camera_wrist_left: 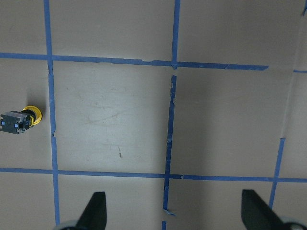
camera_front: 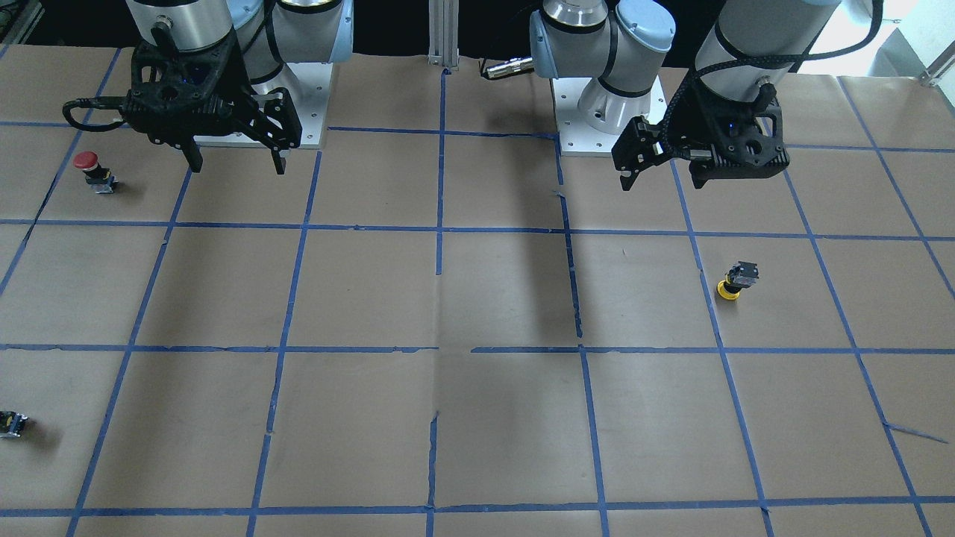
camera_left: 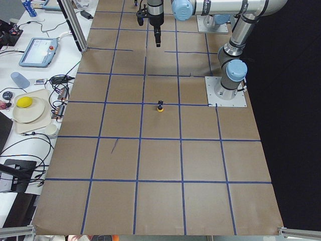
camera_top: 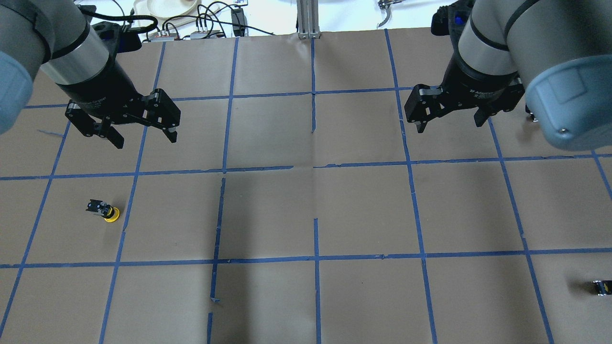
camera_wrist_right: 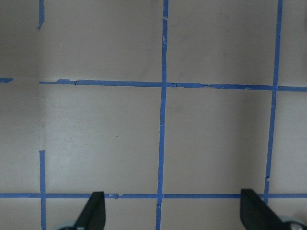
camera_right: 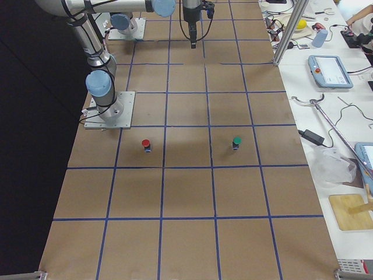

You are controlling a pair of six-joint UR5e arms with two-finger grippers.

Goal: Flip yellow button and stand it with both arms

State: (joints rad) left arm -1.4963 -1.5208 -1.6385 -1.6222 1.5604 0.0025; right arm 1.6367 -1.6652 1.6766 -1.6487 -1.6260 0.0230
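The yellow button (camera_front: 735,282) rests on the brown paper (camera_front: 373,298) with its yellow cap down and its black-and-grey body pointing up. Its long axis therefore looks about upright, perhaps a little tilted. It stands just beside a blue tape line (camera_front: 707,292).

Seen from the left gripper (camera_top: 145,139), the button is low on the table and off toward the robot's left. In the left wrist view it sits at the left edge, well apart from both fingertips (camera_wrist_left: 96,208). This gripper hangs above the paper with its jaws wide apart and nothing between them.

The right gripper (camera_front: 237,165), across the table's middle from the left gripper, is also spread and empty, and it is much farther from the button. I judge that the left arm is the nearer one to reach first, moving sideways and down to take the body by its sides.
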